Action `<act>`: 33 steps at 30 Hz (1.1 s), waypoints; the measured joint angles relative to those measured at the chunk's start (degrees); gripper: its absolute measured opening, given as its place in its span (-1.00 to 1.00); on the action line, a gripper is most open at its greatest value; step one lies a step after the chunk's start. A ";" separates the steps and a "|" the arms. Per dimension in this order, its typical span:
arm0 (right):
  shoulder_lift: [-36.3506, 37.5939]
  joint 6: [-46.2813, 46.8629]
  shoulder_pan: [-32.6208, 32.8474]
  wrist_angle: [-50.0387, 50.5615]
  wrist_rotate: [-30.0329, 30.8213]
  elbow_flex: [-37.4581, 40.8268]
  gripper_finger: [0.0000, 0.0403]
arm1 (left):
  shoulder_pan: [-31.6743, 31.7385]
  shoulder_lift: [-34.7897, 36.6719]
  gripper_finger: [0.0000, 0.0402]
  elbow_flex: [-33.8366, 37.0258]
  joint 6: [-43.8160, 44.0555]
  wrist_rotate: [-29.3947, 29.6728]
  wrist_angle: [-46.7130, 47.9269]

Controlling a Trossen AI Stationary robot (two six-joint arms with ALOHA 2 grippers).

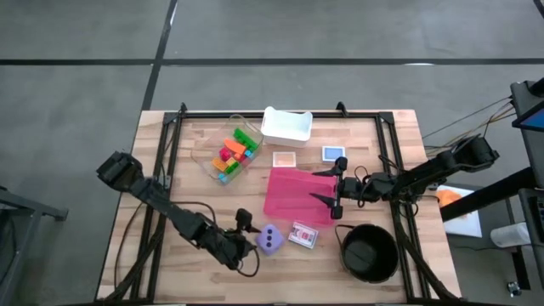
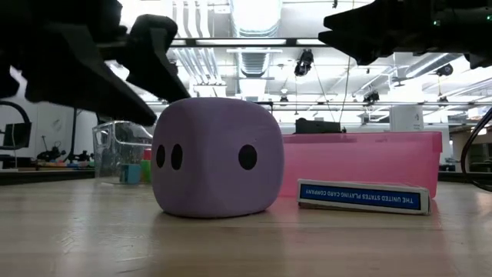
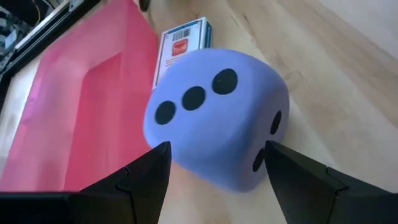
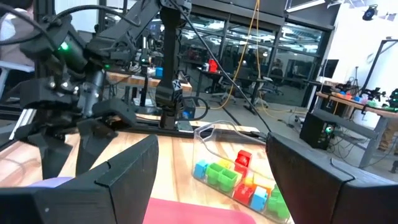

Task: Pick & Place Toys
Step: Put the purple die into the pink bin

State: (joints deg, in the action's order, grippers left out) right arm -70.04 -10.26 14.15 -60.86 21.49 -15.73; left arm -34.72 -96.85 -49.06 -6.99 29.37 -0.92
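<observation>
A lilac die [image 1: 270,240] with dark dots rests on the wooden table near its front edge; it is left of centre in the low view [image 2: 215,158]. My left gripper [image 1: 252,240] is open and slants down at it from the table's left. Its two fingers stand near the die's top edge; I cannot tell whether they touch it. Several coloured bricks [image 1: 234,151] lie in a clear container at the back [image 4: 242,180]. My right gripper [image 1: 326,187] hangs open above a shallow pink tray [image 1: 293,194], holding nothing.
A playing-card box [image 1: 303,235] lies just right of the die, in front of the pink tray. A black round bowl [image 1: 370,253] stands at the front right. A white box [image 1: 286,125] and two small cards [image 1: 285,159] lie at the back.
</observation>
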 joint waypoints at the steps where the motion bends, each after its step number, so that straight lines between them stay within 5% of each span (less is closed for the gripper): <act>1: 0.00 -0.01 0.00 0.00 0.02 0.00 0.48 | 0.00 -0.61 0.30 0.00 -0.30 0.04 -0.58; 15: -0.04 0.00 0.02 -0.19 0.16 0.00 0.48 | -0.02 -4.93 0.23 0.00 -0.53 6.88 -3.79; 28: -0.04 0.02 0.02 -0.17 0.15 -0.07 0.48 | -0.07 -4.97 -0.81 -0.07 -1.22 6.60 -4.03; 33: -0.04 0.03 0.02 -0.15 0.16 -0.07 0.48 | -0.09 -4.94 -1.00 -0.11 -1.52 5.94 -4.20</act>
State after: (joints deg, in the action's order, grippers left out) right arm -70.08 -10.23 14.17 -61.01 21.65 -15.79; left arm -34.81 -101.80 -49.17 -8.51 35.31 -5.13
